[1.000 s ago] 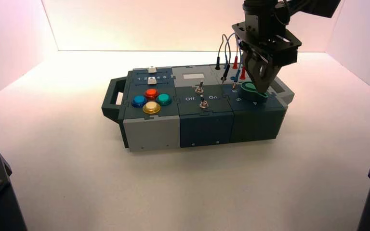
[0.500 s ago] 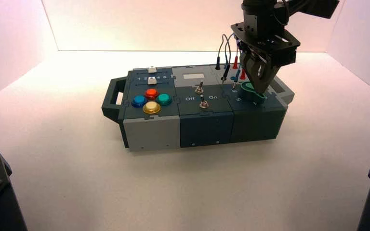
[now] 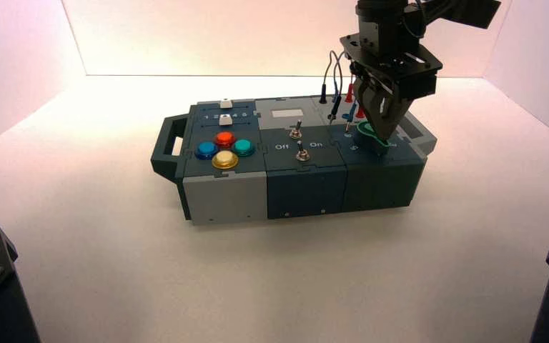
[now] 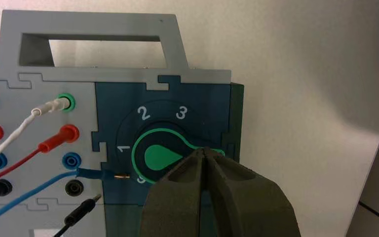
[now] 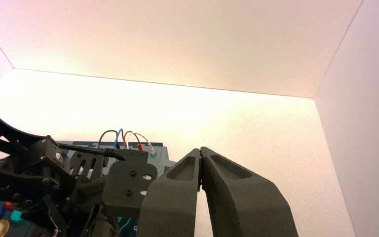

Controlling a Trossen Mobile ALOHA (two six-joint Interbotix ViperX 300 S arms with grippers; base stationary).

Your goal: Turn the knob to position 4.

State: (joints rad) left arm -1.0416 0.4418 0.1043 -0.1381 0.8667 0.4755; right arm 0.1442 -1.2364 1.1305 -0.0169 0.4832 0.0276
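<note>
The knob (image 4: 160, 157) is a green teardrop dial in a green ring on the dark teal end panel of the box (image 3: 300, 189). White digits 1, 2 and 3 arc around it. Its pointer tip aims past the 3, toward the box's edge, where my left gripper (image 4: 205, 150) is shut with its tips right at the pointer tip. Position 4 is hidden behind the fingers. In the high view the left gripper (image 3: 384, 139) stands over the knob (image 3: 364, 128) at the box's right end. My right gripper (image 5: 200, 149) hangs shut and holds nothing, to the right of the left arm.
Beside the knob are red, blue, green and black sockets with plugged wires (image 4: 39, 148) and a loose blue plug (image 4: 98, 174). Two toggle switches (image 3: 299, 141) stand mid-box, dome buttons (image 3: 223, 148) at the left. A grey handle (image 4: 94, 42) ends the box by the knob.
The left gripper has shifted slightly left over the knob, covering more of it. The box has stayed where it was.
</note>
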